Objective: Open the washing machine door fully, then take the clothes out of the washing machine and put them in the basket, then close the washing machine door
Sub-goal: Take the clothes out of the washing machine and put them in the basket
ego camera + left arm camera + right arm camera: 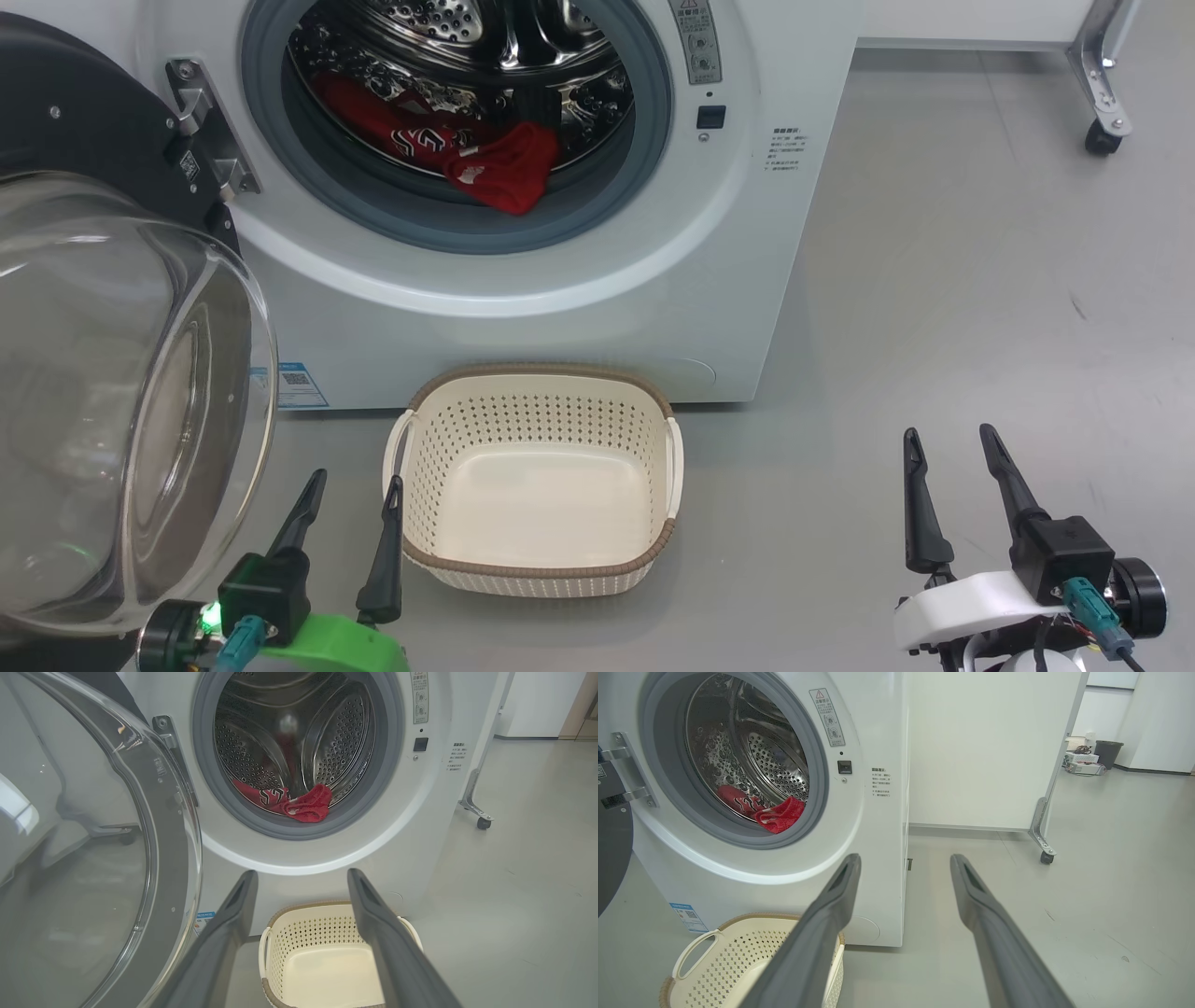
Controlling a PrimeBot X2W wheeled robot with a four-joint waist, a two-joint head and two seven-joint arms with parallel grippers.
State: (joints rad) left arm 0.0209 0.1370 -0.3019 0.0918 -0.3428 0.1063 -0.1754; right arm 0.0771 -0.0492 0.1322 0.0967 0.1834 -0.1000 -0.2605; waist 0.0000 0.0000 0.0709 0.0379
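Grippers: left (358,478) by the basket (537,373), right (948,432) well apart; both spread wide, holding nothing.
Views: head shows both grippers; right wrist adds the washer's (766,233) side and a far bin (1108,751).
Door (112,373): swung open, glass bowl bulging.
Clothes (485,159): red, crumpled at the drum's front.
Basket: before the washer, cream bottom showing whole.

White wheeled partition (990,746) stands on grey floor (1111,882)
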